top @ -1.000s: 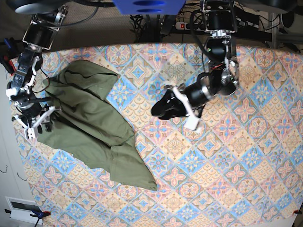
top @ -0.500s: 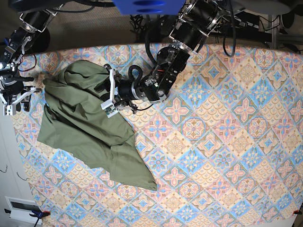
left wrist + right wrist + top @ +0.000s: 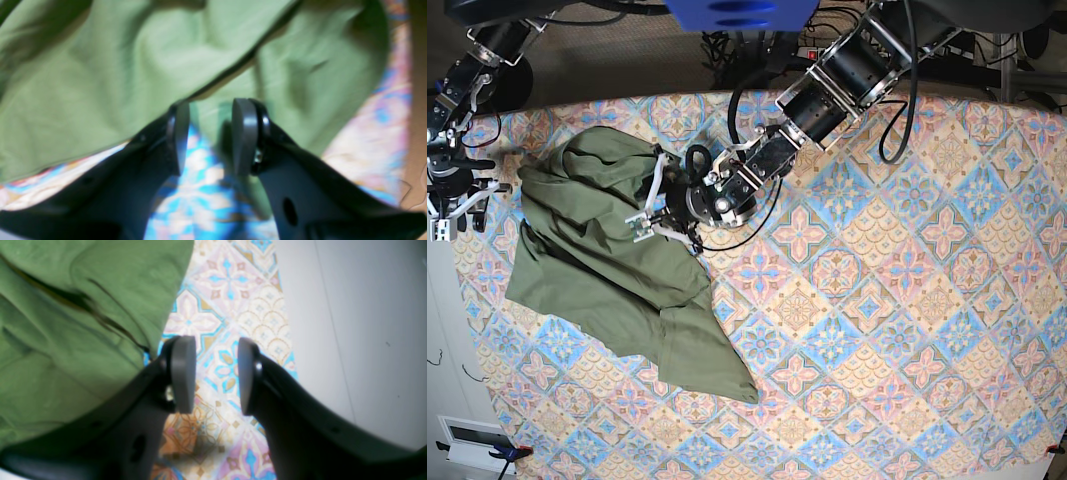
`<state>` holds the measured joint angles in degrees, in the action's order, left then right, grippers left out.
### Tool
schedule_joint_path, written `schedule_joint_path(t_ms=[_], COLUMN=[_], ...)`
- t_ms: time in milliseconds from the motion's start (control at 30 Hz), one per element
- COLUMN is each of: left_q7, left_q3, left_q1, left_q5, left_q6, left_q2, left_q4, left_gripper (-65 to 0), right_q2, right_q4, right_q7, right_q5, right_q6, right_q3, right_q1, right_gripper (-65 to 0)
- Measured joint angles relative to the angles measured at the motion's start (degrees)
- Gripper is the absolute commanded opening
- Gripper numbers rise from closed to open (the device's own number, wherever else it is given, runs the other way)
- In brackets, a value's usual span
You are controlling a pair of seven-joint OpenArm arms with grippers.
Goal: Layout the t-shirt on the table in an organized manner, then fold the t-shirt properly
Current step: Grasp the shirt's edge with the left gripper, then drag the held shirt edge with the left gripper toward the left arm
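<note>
In the base view, the t-shirt (image 3: pixel 612 265) is lying crumpled on the left part of the table (image 3: pixel 907 330), its long axis running diagonally from a bunched end near the far left edge down to a pointed corner nearer the middle of the near side. The left gripper (image 3: pixel 649 208) is reaching across from the right and hovering at the shirt's upper right edge, jaws parted, with nothing visibly between them. The right gripper (image 3: pixel 455 212) is sitting at the table's left edge, just beside the shirt's left border, jaws also parted.

In the left wrist view, the blurred green t-shirt (image 3: pixel 140 66) is filling the upper frame, its folded edge lying just ahead of the left gripper (image 3: pixel 210 136). The fingers (image 3: pixel 245 133) are standing apart over patterned cloth, clasping nothing.

In the right wrist view, the t-shirt (image 3: pixel 66 316) is lying to the left of the right gripper (image 3: pixel 215 373), close against the left finger (image 3: pixel 182 371). The jaws are gaping over bare table (image 3: pixel 230 283), empty.
</note>
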<state>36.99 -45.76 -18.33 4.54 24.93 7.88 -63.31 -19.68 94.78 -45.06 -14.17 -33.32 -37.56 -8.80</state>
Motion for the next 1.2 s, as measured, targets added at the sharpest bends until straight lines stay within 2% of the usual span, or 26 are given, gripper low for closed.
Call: schedule_joint_path(t_ms=[100, 233, 367, 433, 500, 567, 733, 833, 867, 1000, 1100, 1200], left_q7=[-4.11, -7.43, -12.57, -14.25, -15.89, -16.74, -16.65, -10.05, -8.28, -4.9, -3.17, -2.95], left_q3=[-1.73, -1.9, -1.9, -2.03, -4.39, -6.43, -6.73, -6.8, -6.97, -6.23, -1.09, 4.55], left_q1=[-1.88, -3.3, -4.59, -5.9, -7.34, -8.39, -8.48, -7.61, -6.71, -3.58, -1.81, -0.81], left_q5=[0.15, 0.2, 0.42, 1.07, 0.98, 1.01, 1.05, 0.24, 0.28, 5.25, 9.66, 13.73], left_q6=[-0.04, 0.42, 0.17, -0.07, -2.95, -3.78, -4.57, -4.61, -4.55, -3.45, -4.07, -4.5], left_q2=[-0.04, 0.26, 0.24, 0.42, 0.42, 0.44, 0.59, 0.0, -1.36, -10.36, -17.07, -23.43], left_q4=[4.59, 8.09, 11.58, 14.1, 15.69, 16.57, 16.63, 11.08, 7.26, -4.76, -7.93, -9.75], left_gripper=[-43.8, -44.2, -45.6, -50.7, -58.5, -65.0, -65.0, -65.0, -65.0, -65.0, -65.0, -65.0], right_q2=[-0.02, 0.11, -0.13, -0.2, -0.17, -0.17, -0.17, -0.17, -0.17, -0.15, 0.15, 0.13], right_q4=[0.02, 1.7, 5.9, 7.13, 7.76, 8.39, 8.81, 8.81, 8.81, 8.79, 8.79, 8.79], right_q7=[-0.66, -4.92, -4.31, -5.66, -7.69, -8.15, -7.93, -7.98, -7.93, -8.11, -8.15, -8.13], right_q5=[0.0, 0.37, -0.52, -0.72, -0.02, 0.02, -0.26, -0.15, -0.26, -0.15, -0.22, -4.61], right_q6=[0.0, 0.09, -0.09, -0.02, 0.02, 0.11, 0.0, 0.02, -0.02, 0.0, 0.02, 0.0], right_q3=[0.0, 0.0, 0.0, 0.0, 0.0, 0.0, 0.0, 0.07, 0.11, 0.11, 0.31, 0.33], right_q1=[0.07, -0.07, 0.39, 0.35, 0.22, 0.09, 0.22, 0.15, 0.02, -0.04, 0.0, -0.09], right_gripper=[-44.7, -44.7, -44.7, -44.7, -44.7, -44.7, -44.7, -44.7, -44.7, -44.7, -44.7, -44.7])
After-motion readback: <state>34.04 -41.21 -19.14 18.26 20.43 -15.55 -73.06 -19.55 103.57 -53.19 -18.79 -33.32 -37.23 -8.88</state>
